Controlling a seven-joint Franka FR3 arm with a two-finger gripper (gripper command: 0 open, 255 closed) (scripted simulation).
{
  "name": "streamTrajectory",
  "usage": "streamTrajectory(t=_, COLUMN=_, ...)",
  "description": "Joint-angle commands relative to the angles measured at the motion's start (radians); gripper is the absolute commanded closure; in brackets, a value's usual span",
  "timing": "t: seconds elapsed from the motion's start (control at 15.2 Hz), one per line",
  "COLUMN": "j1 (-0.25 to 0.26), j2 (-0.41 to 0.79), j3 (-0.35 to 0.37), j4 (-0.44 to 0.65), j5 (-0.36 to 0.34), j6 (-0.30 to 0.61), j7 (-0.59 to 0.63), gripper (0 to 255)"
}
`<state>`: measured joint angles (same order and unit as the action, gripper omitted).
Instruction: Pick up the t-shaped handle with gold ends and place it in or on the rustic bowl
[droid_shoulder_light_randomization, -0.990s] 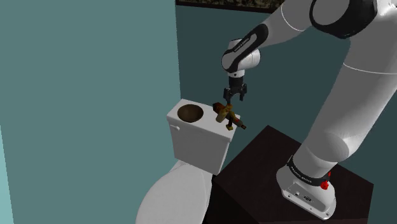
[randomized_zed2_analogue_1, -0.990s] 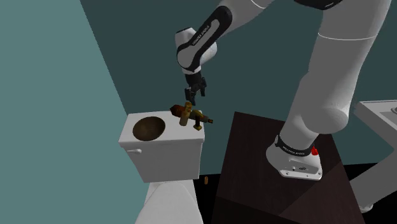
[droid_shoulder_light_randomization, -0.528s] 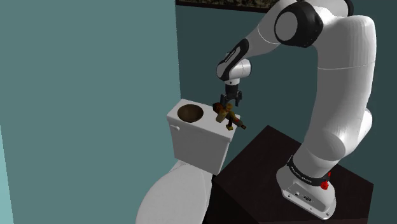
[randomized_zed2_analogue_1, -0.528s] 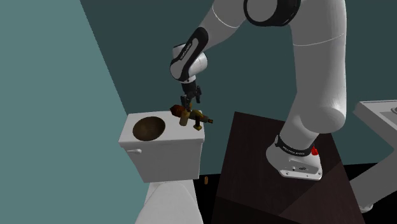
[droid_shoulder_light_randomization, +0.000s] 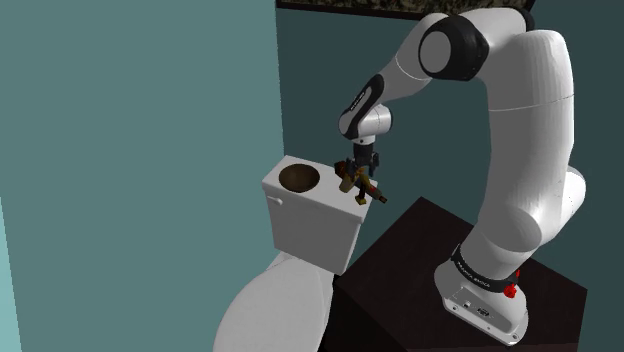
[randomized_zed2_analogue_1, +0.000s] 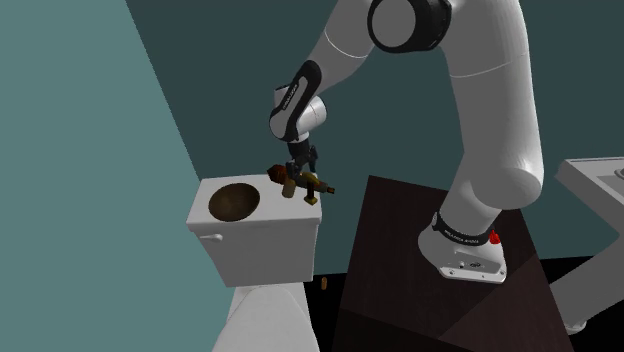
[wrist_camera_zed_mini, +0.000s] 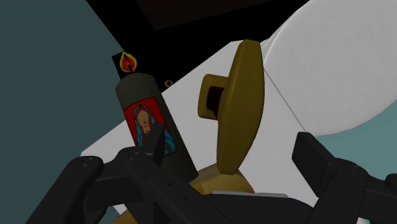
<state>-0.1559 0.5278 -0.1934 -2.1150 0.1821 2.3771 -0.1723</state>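
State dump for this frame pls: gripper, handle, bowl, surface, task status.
gripper: gripper open, low over the handle, a finger on each side
handle: handle brown with gold ends, lying on the toilet tank lid, on the side nearer the stand
bowl: bowl brown, empty, same lid, apart from handle
task status: handle not yet lifted

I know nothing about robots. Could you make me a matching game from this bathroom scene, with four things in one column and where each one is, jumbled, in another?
Things:
1. bowl
2. T-shaped handle
3. pincer
4. stand

Places:
A. dark box beside the toilet, under the arm
B. just above the handle, open
C. on the tank lid, at the end near the stand
D. on the tank lid, at the end far from the stand

Pairs: 1-D, 2-C, 3-B, 4-A
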Motion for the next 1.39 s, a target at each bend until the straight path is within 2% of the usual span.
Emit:
streamTrajectory(t=0.0, j1=-0.001, j2=0.007, j3=0.002, j4=0.000, j5=0.002, j6=0.007, j7=-0.001, gripper=0)
streamTrajectory(t=0.4, j1=0.000, j2=0.007, j3=0.002, j4=0.000, j5=0.002, j6=0.007, j7=-0.001, gripper=0)
streamTrajectory(t=0.46, j1=0.000, j2=0.007, j3=0.002, j4=0.000, j5=0.002, j6=0.007, j7=-0.001, gripper=255)
streamTrajectory(t=1.06, j1=-0.001, j2=0.007, j3=0.002, j4=0.001, j5=0.002, j6=0.007, j7=-0.001, gripper=255)
streamTrajectory(t=1.32, j1=0.007, j2=-0.041, j3=-0.008, j4=-0.009, j5=-0.011, j6=-0.031, j7=0.009, gripper=255)
